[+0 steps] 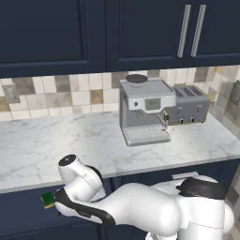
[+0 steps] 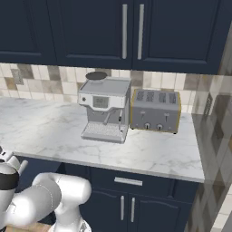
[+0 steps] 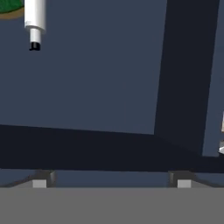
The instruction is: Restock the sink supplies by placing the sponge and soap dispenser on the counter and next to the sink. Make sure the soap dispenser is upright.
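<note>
1. Gripper: two small dark fingertips with pale pads, spread wide apart with nothing between them; seen from the hand view, they face a flat navy interior.
2. Soap dispenser: slim white cylinder narrowing to a short neck with a dark nozzle; it lies at the upper left of the hand view, well apart from the fingertips, nozzle pointing toward the camera side.
3. Sponge: green face with a yellowish layer, its edge just beside the dispenser in the hand view. In the left base view the sponge shows as a small green-and-yellow block below the counter edge, just beside the arm's wrist.
4. Drawer: smooth navy floor bounded by darker walls; it holds the dispenser and sponge.
5. Arm: glossy white rounded shells with dark joints, bent low in front of the cabinets, below counter level.
6. Counter: white marble slab with grey veins on navy cabinets with silver handles.
7. Coffee machine: boxy grey metal body with a round dark lid and a grid drip tray, standing on the counter.
8. Toaster: squat grey metal box with slots on top, just beside the coffee machine.
9. Backsplash: small square tiles in beige, tan and grey, under navy upper cabinets.
</note>
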